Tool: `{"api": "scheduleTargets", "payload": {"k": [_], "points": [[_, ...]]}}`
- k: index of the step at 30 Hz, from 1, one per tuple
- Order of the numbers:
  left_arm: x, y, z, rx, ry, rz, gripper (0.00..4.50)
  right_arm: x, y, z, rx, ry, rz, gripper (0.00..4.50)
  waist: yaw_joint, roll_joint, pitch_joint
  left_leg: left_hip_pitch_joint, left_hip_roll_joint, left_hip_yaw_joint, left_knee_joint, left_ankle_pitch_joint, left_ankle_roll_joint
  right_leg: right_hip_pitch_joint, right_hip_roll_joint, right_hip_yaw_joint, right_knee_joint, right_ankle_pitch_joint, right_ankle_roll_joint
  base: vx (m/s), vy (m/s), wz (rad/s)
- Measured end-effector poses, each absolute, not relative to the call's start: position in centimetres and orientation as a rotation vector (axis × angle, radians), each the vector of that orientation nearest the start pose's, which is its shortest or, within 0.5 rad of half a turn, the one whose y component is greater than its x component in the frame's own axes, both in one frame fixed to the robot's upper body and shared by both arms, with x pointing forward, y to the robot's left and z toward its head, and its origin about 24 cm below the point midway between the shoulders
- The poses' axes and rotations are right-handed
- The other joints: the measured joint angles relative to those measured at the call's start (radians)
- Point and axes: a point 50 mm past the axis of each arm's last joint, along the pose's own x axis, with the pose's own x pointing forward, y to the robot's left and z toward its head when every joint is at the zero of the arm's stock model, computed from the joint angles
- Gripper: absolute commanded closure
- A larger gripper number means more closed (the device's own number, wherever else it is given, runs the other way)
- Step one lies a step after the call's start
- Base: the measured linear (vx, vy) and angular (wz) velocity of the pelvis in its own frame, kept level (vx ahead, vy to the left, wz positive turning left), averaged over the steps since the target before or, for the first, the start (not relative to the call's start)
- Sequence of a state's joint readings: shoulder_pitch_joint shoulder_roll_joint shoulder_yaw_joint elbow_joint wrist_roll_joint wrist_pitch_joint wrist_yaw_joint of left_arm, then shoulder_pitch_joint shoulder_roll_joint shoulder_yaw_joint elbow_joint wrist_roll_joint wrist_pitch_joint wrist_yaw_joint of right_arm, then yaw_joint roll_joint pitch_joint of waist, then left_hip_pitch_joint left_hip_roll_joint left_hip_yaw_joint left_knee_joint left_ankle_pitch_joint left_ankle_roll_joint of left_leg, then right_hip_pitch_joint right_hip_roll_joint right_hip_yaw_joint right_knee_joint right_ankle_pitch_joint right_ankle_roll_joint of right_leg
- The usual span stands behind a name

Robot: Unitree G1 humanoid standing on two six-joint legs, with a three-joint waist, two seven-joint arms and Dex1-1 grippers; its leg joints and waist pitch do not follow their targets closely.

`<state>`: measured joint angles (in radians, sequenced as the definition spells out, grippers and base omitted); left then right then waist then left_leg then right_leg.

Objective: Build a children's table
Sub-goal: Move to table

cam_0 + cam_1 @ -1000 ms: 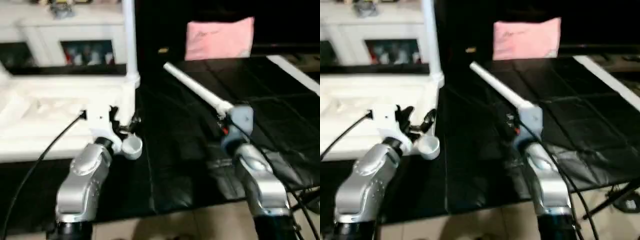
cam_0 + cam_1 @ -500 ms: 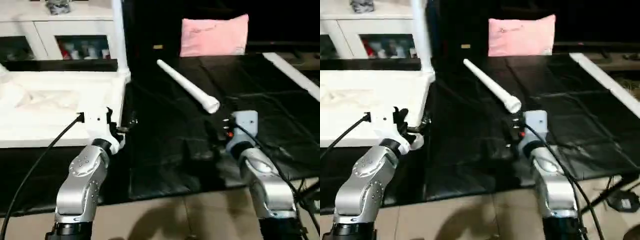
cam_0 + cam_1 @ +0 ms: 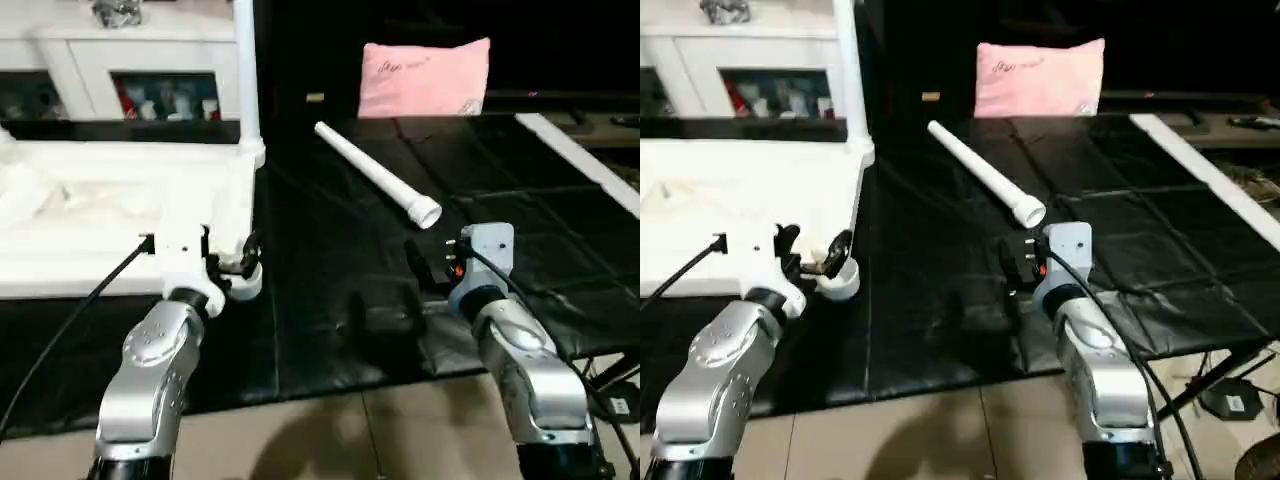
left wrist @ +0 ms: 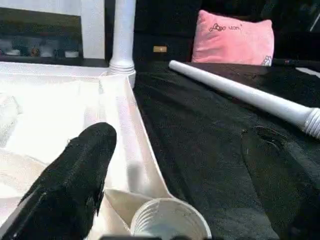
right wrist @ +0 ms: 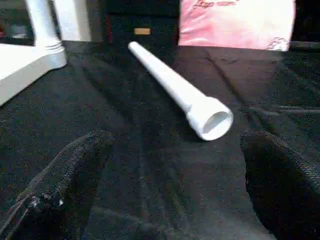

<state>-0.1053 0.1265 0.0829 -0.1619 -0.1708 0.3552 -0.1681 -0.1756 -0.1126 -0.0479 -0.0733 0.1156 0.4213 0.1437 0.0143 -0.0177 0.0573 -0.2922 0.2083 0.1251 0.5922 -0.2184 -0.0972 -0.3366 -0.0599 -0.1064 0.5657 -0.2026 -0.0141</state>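
Both my forearms reach forward over the black mat. My left gripper hangs spread and empty at the near right corner of the upturned tabletop, just over its round corner socket. One leg stands upright in the far right corner. My right gripper is spread too, holding nothing; the loose leg lies just beyond it, wide end towards me.
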Motion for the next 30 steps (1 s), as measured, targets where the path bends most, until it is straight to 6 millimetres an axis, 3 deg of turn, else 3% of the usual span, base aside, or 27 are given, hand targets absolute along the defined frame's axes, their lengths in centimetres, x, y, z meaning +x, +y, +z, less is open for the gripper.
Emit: {"api": "scheduleTargets", "payload": {"k": [1, 5, 11, 12, 13, 14, 15, 16, 17, 18, 19, 20, 21, 22, 23, 24, 25, 26, 27, 28, 29, 30], "points": [[27.1, 17.2, 7.7, -0.05, 0.076, -0.148, 0.04, 28.4, -16.0, 6.7, 0.014, 0.172, 0.154, 0.0, -0.007, 0.001, 0.001, 0.003, 0.0, -0.003, -0.001, -0.002, -0.002, 0.009, -0.001, -0.004, -0.003, 0.0, 0.0, 0.086, 0.022, -0.15], [27.1, 17.3, 7.8, -0.051, 0.07, -0.144, 0.04, 28.4, -16.4, 6.6, 0.001, 0.165, 0.145, 0.0, -0.018, 0.0, -0.001, 0.005, -0.002, 0.004, -0.004, -0.016, -0.004, 0.011, 0.0, 0.001, -0.003, 0.0, 0.0, 0.072, 0.009, -0.08], [27.2, 17.3, 7.9, -0.051, 0.065, -0.145, 0.04, 28.5, -16.4, 6.5, 0.003, 0.172, 0.152, 0.0, -0.006, 0.007, -0.009, 0.011, -0.007, 0.014, -0.02, -0.036, 0.01, 0.009, 0.002, 0.01, 0.004, -0.014, -0.011, 0.124, -0.007, 0.02], [27.2, 17.2, 7.9, -0.052, 0.064, -0.148, 0.04, 28.4, -16.4, 6.5, -0.006, 0.173, 0.163, 0.0, -0.001, 0.013, -0.014, -0.009, -0.012, -0.005, -0.005, -0.046, 0.036, 0.012, -0.001, -0.004, 0.002, -0.021, -0.004, 0.143, 0.016, 0.19], [27.4, 16.7, 8.2, -0.053, 0.054, -0.163, 0.04, 28.4, -16.7, 6.5, -0.02, 0.175, 0.164, 0.0, -0.002, 0.018, -0.017, -0.035, -0.016, -0.026, 0.025, -0.065, 0.103, 0.018, -0.006, -0.03, -0.004, -0.029, 0.0, 0.132, 0.02, 0.52], [27.5, 16.7, 8.3, -0.053, 0.052, -0.166, 0.04, 28.4, -16.7, 6.6, -0.025, 0.173, 0.166, 0.0, -0.003, 0.021, -0.019, -0.048, -0.02, -0.04, 0.039, -0.075, 0.142, 0.027, -0.012, -0.052, -0.009, -0.036, 0.002, 0.206, 0.028, 0.86], [27.4, 16.8, 8.2, -0.052, 0.055, -0.161, 0.04, 28.5, -16.6, 6.7, -0.028, 0.171, 0.18, 0.0, -0.005, 0.023, -0.019, -0.051, -0.028, -0.056, 0.042, -0.081, 0.155, 0.041, -0.02, -0.074, -0.01, -0.05, 0.006, 0.136, 0.024, 0.68], [27.4, 17.0, 8.2, -0.05, 0.056, -0.155, 0.04, 28.5, -16.3, 6.7, -0.031, 0.169, 0.196, 0.0, -0.012, 0.022, -0.02, -0.04, -0.037, -0.078, 0.04, -0.086, 0.163, 0.043, -0.017, -0.075, -0.003, -0.061, 0.008, 0.157, -0.021, 0.59], [27.3, 17.2, 8.0, -0.048, 0.061, -0.147, 0.04, 28.6, -15.6, 6.8, -0.034, 0.166, 0.227, 0.0, -0.018, 0.019, -0.021, -0.034, -0.054, -0.106, 0.036, -0.089, 0.167, 0.036, -0.02, -0.064, 0.026, -0.08, 0.001, 0.083, -0.029, 0.25], [27.3, 17.5, 7.9, -0.046, 0.066, -0.135, 0.04, 28.6, -14.8, 6.9, -0.037, 0.163, 0.263, 0.0, -0.027, 0.012, -0.022, -0.021, -0.079, -0.134, 0.03, -0.093, 0.167, 0.028, -0.021, -0.04, 0.072, -0.106, -0.002, 0.147, -0.084, 0.54], [27.3, 18.0, 8.0, -0.04, 0.064, -0.121, 0.04, 28.6, -14.2, 6.9, -0.04, 0.162, 0.293, 0.0, -0.034, 0.002, -0.024, -0.002, -0.112, -0.173, 0.02, -0.097, 0.165, -0.004, -0.015, 0.007, 0.144, -0.122, 0.007, 0.094, -0.138, 0.48], [27.3, 18.0, 8.1, -0.039, 0.061, -0.119, 0.04, 28.6, -14.1, 6.8, -0.045, 0.164, 0.306, 0.0, -0.04, -0.007, -0.027, 0.01, -0.135, -0.192, 0.012, -0.098, 0.165, -0.027, -0.013, 0.033, 0.158, -0.126, 0.012, 0.094, -0.138, 0.48], [27.4, 17.8, 8.2, -0.042, 0.054, -0.124, 0.04, 28.5, -14.2, 6.9, -0.054, 0.161, 0.311, 0.0, -0.039, -0.027, -0.029, 0.006, -0.164, -0.204, 0.014, -0.101, 0.156, -0.023, -0.012, 0.073, 0.143, -0.123, 0.008, 0.009, -0.153, 0.56], [27.4, 16.8, 8.2, -0.064, 0.054, -0.15, 0.04, 28.3, -15.0, 6.6, -0.069, 0.171, 0.294, 0.0, -0.027, -0.021, -0.026, -0.006, -0.16, -0.186, 0.058, -0.103, 0.191, -0.003, -0.005, 0.07, 0.144, -0.14, 0.011, 0.054, -0.101, 0.69], [27.4, 16.0, 8.0, -0.071, 0.057, -0.179, 0.04, 28.2, -15.6, 6.3, -0.068, 0.184, 0.273, 0.0, -0.013, -0.013, -0.024, -0.031, -0.15, -0.134, 0.126, -0.099, 0.203, 0.02, 0.003, 0.074, 0.127, -0.14, 0.011, 0.103, -0.128, 0.76], [27.3, 15.9, 7.9, -0.069, 0.064, -0.185, 0.04, 28.2, -15.8, 6.2, -0.055, 0.185, 0.26, 0.0, 0.008, -0.019, -0.021, -0.048, -0.155, -0.082, 0.148, -0.092, 0.191, 0.051, 0.012, 0.084, 0.098, -0.131, 0.004, 0.124, -0.058, 0.4], [27.3, 16.1, 8.0, -0.065, 0.059, -0.181, 0.04, 28.2, -15.7, 6.4, -0.053, 0.177, 0.265, 0.0, 0.025, -0.018, -0.02, -0.054, -0.157, -0.061, 0.126, -0.073, 0.159, 0.069, 0.022, 0.082, 0.08, -0.125, -0.003, 0.083, -0.055, -0.01], [27.3, 16.3, 8.2, -0.06, 0.05, -0.175, 0.04, 28.4, -15.5, 6.8, -0.059, 0.162, 0.277, 0.0, 0.036, -0.007, -0.021, -0.065, -0.156, -0.05, 0.091, -0.053, 0.128, 0.081, 0.04, 0.073, 0.068, -0.123, -0.007, 0.072, -0.026, -0.07], [27.3, 16.4, 8.5, -0.054, 0.037, -0.175, 0.04, 28.7, -15.4, 7.4, -0.069, 0.138, 0.293, 0.0, 0.048, 0.031, -0.028, -0.078, -0.137, -0.05, 0.029, -0.025, 0.121, 0.089, 0.07, 0.046, 0.062, -0.125, -0.014, 0.072, -0.026, -0.07], [27.3, 16.5, 8.5, -0.047, 0.039, -0.174, 0.04, 28.8, -15.2, 7.5, -0.068, 0.131, 0.302, 0.0, 0.052, 0.042, -0.027, -0.084, -0.121, -0.056, 0.049, 0.007, 0.103, 0.094, 0.079, 0.033, 0.067, -0.131, -0.014, 0.086, 0.045, -0.03], [27.1, 16.8, 8.1, -0.042, 0.053, -0.166, 0.04, 28.7, -14.5, 7.4, -0.071, 0.137, 0.333, 0.0, 0.049, 0.041, -0.025, -0.083, -0.119, -0.059, 0.05, -0.004, 0.115, 0.079, 0.074, 0.029, 0.087, -0.132, -0.007, 0.091, 0.069, -0.03], [27.0, 17.3, 7.7, -0.04, 0.072, -0.147, 0.04, 28.8, -13.7, 7.5, -0.072, 0.131, 0.371, 0.0, 0.037, 0.031, -0.027, -0.088, -0.122, -0.06, 0.059, -0.002, 0.113, 0.049, 0.057, 0.045, 0.125, -0.116, 0.011, 0.091, 0.069, -0.03]]}}
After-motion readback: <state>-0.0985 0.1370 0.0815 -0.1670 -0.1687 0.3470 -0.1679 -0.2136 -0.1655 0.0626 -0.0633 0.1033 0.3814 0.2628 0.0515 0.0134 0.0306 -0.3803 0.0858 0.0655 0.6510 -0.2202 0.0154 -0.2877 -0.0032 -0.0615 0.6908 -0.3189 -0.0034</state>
